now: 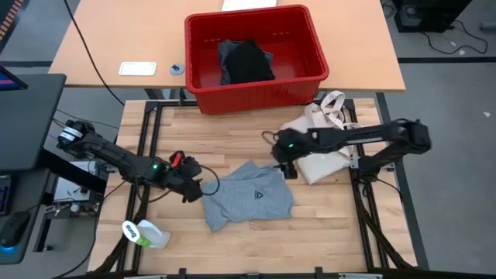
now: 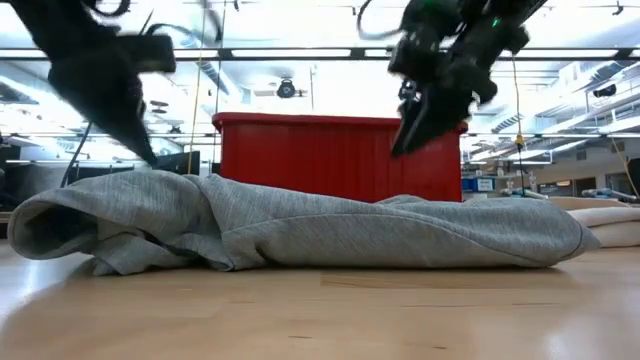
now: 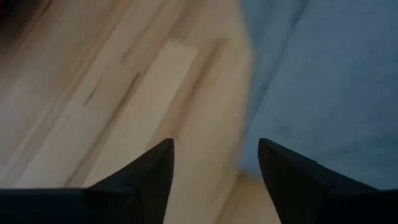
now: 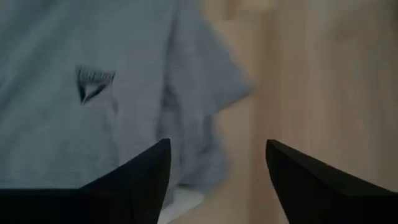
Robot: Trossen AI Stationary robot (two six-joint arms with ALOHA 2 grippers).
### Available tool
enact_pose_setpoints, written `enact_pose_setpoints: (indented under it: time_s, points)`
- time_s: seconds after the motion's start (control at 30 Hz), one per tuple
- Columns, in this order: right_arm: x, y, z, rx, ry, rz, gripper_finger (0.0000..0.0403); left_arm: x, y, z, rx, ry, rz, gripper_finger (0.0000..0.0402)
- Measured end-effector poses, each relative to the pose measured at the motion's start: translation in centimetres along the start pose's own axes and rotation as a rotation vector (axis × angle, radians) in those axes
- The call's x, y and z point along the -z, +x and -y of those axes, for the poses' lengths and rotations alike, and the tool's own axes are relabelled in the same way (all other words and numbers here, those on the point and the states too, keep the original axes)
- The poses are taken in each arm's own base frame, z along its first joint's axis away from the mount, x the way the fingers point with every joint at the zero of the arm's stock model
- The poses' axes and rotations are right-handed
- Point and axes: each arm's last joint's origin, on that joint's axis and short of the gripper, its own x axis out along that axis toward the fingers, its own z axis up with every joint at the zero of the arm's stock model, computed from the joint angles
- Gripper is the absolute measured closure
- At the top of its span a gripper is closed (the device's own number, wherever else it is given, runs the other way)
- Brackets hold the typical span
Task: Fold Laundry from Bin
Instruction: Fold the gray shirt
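— Around the work area?
— Cream tote bag point(image 1: 325, 147) with loop handles at the right side of the wooden table point(image 1: 232, 139), partly under the right arm. White bottle with a green cap point(image 1: 145, 233) lying near the front left corner. On the tan desk point(image 1: 116, 39) behind: a white flat device point(image 1: 137, 69) and a small grey round object point(image 1: 177, 69), both left of the red bin point(image 1: 256, 85).
— In the bin?
— A dark garment point(image 1: 246, 60), bunched against the near wall.
— And the grey T-shirt point(image 1: 248, 195)?
— Spread rumpled on the table's front middle, small dark chest mark point(image 4: 93, 84) facing up. From table height, a low crumpled ridge point(image 2: 300, 230) hiding the bin's lower part.
— Left gripper point(image 1: 197, 187)?
— Low at the shirt's left edge, fingers point(image 3: 149, 174) spread apart over bare wood, cloth just beside one tip. Holding nothing.
— Right gripper point(image 1: 289, 170)?
— Above the shirt's upper right corner, raised off the table in the low view point(image 2: 420, 115). Fingers point(image 4: 143, 174) parted as well, nothing between them, shirt edge and wood beneath.
— Anything in the way?
— Tote bag close beside the right gripper; a dark cable point(image 1: 93, 54) trailing across the desk to the left.
— Surface and room?
— Pale plank top on a black frame. Beyond, long ceiling lights point(image 2: 300, 52) and a wide workshop hall.
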Motion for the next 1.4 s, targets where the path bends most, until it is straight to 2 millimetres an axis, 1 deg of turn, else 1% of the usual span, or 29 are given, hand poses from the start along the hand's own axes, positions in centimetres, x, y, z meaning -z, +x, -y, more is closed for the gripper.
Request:
enact_pose_setpoints:
  time_s: [0.07, 0.13, 0.23, 0.3, 0.33, 0.43, 0.57, 0.63, 0.73, 0.8, 0.87, 0.93, 1.07, 1.23, 1.33, 1.4]
  points:
    - [-0.3, -2.1, 0.2, 0.034, 0.031, 0.052, 0.0122, -0.7, -0.4, 0.9, 0.091, 0.021, 0.054, 0.0159]
    - [-0.5, -4.2, 0.1, 0.064, 0.054, 0.106, 0.0118, -1.6, -0.9, 2.3, 0.213, 0.043, 0.154, 0.0160]
    - [-0.3, -7.2, -0.4, 0.058, 0.111, 0.167, 0.0118, -2.9, -1.4, 4.2, 0.360, 0.003, 0.289, 0.0167]
    - [-0.1, -8.4, -1.4, 0.025, 0.148, 0.217, 0.0121, -2.8, -1.1, 5.4, 0.398, 0.006, 0.309, 0.0171]
    - [0.2, -8.6, -2.1, 0.007, 0.160, 0.229, 0.0123, -2.7, -0.8, 6.0, 0.404, 0.021, 0.308, 0.0173]
    - [1.4, -8.4, -4.1, -0.022, 0.182, 0.252, 0.0128, -2.1, 0.2, 7.1, 0.387, 0.067, 0.269, 0.0175]
    - [3.2, -7.2, -6.5, -0.055, 0.225, 0.294, 0.0131, -2.0, 1.4, 8.1, 0.362, 0.062, 0.237, 0.0175]
    - [4.0, -6.4, -7.7, -0.083, 0.234, 0.316, 0.0131, -1.9, 2.4, 8.5, 0.341, 0.083, 0.223, 0.0175]
    - [4.6, -5.5, -9.1, -0.100, 0.221, 0.393, 0.0131, -1.9, 4.1, 9.1, 0.316, 0.115, 0.222, 0.0176]
    - [5.2, -4.7, -9.9, -0.117, 0.205, 0.420, 0.0131, -1.6, 5.2, 9.2, 0.298, 0.141, 0.190, 0.0176]
    - [5.8, -4.1, -10.6, -0.137, 0.186, 0.405, 0.0131, -1.1, 6.1, 9.1, 0.300, 0.169, 0.123, 0.0176]
    - [6.0, -3.7, -11.2, -0.148, 0.186, 0.393, 0.0131, -0.4, 6.5, 8.7, 0.282, 0.201, 0.039, 0.0176]
    - [6.7, -2.8, -12.0, -0.139, 0.181, 0.340, 0.0131, 0.8, 6.7, 7.7, 0.195, 0.253, -0.091, 0.0176]
    - [6.8, -2.3, -12.7, -0.137, 0.164, 0.327, 0.0131, 2.0, 6.0, 6.2, 0.092, 0.263, -0.242, 0.0176]
    - [6.8, -2.1, -12.8, -0.138, 0.175, 0.325, 0.0131, 2.1, 4.9, 6.1, 0.141, 0.261, -0.298, 0.0178]
    - [6.8, -2.0, -12.8, -0.136, 0.177, 0.322, 0.0131, 1.6, 4.0, 6.4, 0.194, 0.274, -0.310, 0.0183]
